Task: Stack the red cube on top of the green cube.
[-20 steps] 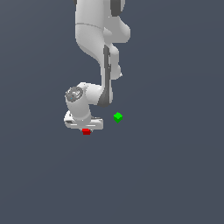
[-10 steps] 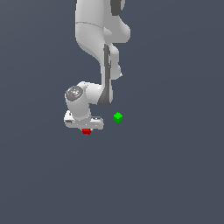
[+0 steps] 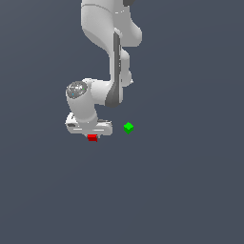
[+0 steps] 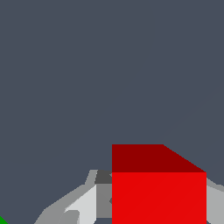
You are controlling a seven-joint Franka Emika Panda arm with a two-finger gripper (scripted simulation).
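The red cube (image 3: 92, 137) shows just under the white hand in the exterior view. In the wrist view the red cube (image 4: 158, 192) fills the space between my fingers (image 4: 85, 203), and both of its sides meet the pads. My gripper (image 3: 92, 135) is shut on it. The green cube (image 3: 128, 127) rests on the floor apart from the hand, toward the exterior view's right and slightly farther back. A sliver of the green cube (image 4: 2, 220) shows at the corner of the wrist view. My fingertips are hidden in the exterior view.
The arm (image 3: 114, 62) rises from the hand up to the top of the exterior view. The dark grey floor (image 3: 181, 190) surrounds both cubes, and no other objects show.
The red cube now sits slightly higher in the exterior view, just as close under the hand as before. The green cube has not moved.
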